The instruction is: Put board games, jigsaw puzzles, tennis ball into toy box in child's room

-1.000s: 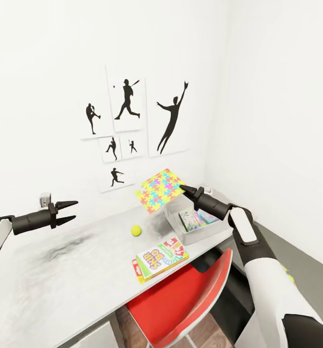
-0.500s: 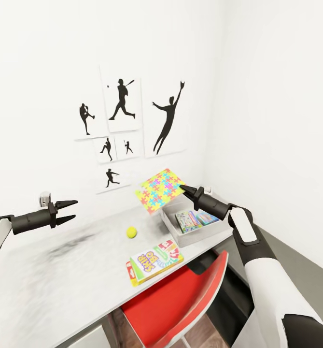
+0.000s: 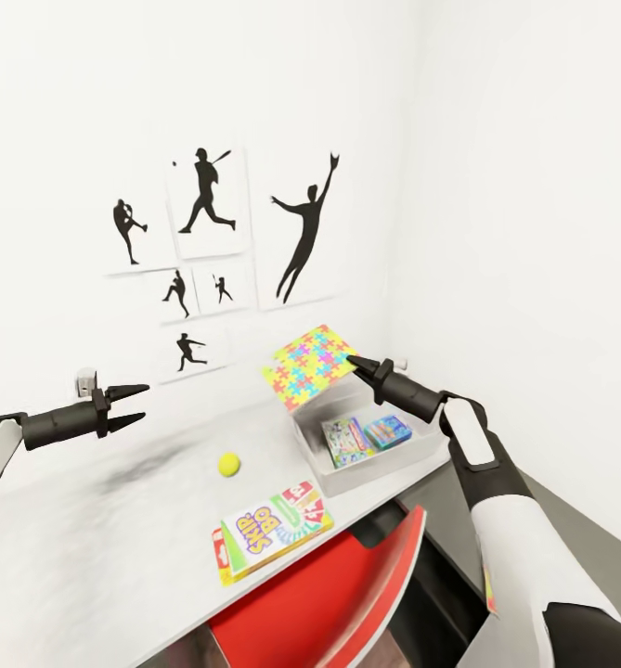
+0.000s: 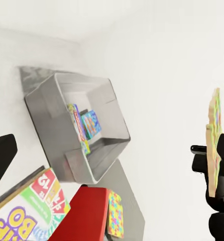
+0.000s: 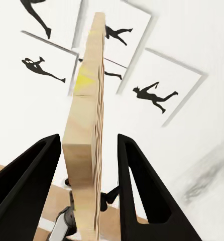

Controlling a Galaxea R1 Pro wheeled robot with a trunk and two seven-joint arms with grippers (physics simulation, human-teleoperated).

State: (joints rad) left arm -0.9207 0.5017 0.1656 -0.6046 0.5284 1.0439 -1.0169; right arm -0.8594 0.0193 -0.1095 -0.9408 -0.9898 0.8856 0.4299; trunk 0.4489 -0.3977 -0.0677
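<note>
My right gripper (image 3: 352,360) is shut on a multicoloured jigsaw puzzle (image 3: 310,366), held tilted in the air above the far left corner of the light grey toy box (image 3: 412,453). The right wrist view has the puzzle (image 5: 87,150) edge-on between the black fingers (image 5: 137,186). Two board games (image 3: 347,440) (image 3: 387,430) lie inside the box. On the table (image 3: 87,547), the tennis ball (image 3: 228,464) rests left of the box and the SKIP BO game (image 3: 271,531) lies near the front edge. My left gripper (image 3: 135,405) hovers open over the table's left part.
A red chair (image 3: 347,594) is pushed under the table's front edge, below the SKIP BO game. Another multicoloured puzzle board (image 4: 114,213) lies on a dark grey surface beside the chair. White walls meet in a corner right behind the toy box.
The whole view has shifted: the wall pictures, ball, SKIP BO game and toy box sit further left in the picture. Both arms keep their pose, and the puzzle stays in the right gripper.
</note>
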